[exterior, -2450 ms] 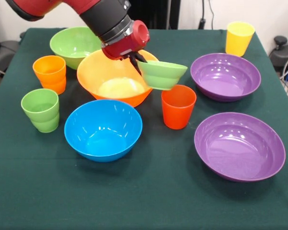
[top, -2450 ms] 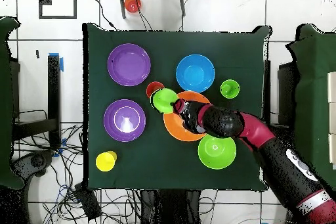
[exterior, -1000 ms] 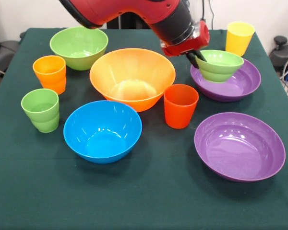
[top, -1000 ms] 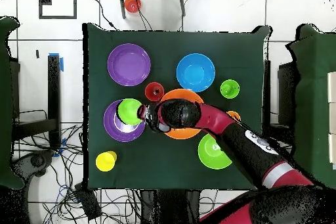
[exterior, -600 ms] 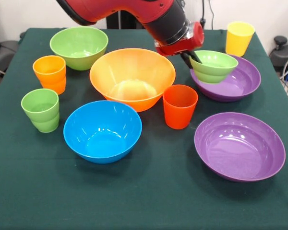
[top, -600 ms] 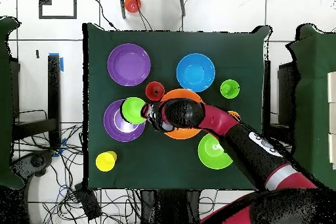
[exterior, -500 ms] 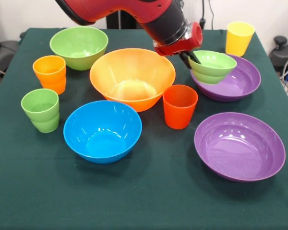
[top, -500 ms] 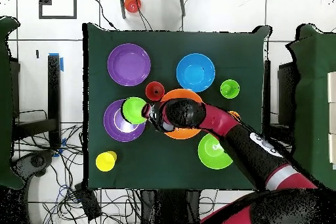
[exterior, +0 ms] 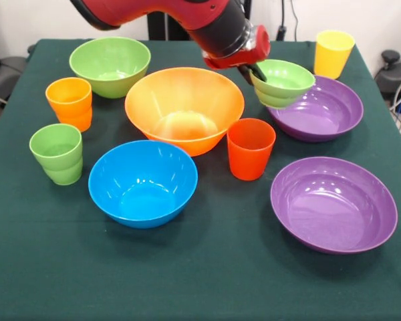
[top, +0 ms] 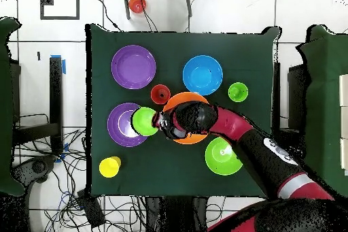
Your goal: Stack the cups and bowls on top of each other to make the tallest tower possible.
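Observation:
My gripper (exterior: 254,72) is shut on the rim of the small light-green bowl (exterior: 283,82) and holds it in the air over the left edge of the far purple bowl (exterior: 321,110). In the overhead view the gripper (top: 158,121) holds that small bowl (top: 143,120) at the edge of this purple bowl (top: 122,126). The large orange bowl (exterior: 184,107), blue bowl (exterior: 143,180), medium green bowl (exterior: 109,63) and near purple bowl (exterior: 333,203) stand apart on the green cloth. The orange cup (exterior: 69,102), green cup (exterior: 57,153), red cup (exterior: 250,148) and yellow cup (exterior: 332,53) stand singly.
The table (exterior: 207,274) is covered with a dark green cloth. My arm (top: 258,151) reaches across the orange bowl. A red object (top: 137,3) sits on the floor beyond the table. Cables lie on the floor around the table.
The gripper carried the small light-green bowl from beside the orange bowl across to the far purple bowl, and in the last half second drew it back a little toward the orange bowl and higher.

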`<state>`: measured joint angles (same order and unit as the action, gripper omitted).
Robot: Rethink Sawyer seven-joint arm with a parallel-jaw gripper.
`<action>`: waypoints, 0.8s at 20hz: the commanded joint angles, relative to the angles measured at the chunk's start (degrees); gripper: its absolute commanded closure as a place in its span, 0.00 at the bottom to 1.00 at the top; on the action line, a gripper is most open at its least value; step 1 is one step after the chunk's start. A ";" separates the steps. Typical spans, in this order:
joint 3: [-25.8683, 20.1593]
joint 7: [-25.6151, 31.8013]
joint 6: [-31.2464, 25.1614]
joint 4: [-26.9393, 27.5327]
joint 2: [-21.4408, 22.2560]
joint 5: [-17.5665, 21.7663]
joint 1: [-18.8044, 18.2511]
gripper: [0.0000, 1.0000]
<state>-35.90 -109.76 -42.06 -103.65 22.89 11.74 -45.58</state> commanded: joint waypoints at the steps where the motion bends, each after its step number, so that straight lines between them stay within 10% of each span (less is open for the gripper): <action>1: 5.27 0.57 -10.16 8.07 1.65 2.09 3.93 1.00; 10: 6.40 -1.03 -25.29 17.00 4.53 1.52 6.98 1.00; 16: 7.08 -7.46 -21.60 15.88 10.87 -0.22 9.18 1.00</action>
<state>-31.95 -109.76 -62.91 -92.67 28.35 11.75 -39.99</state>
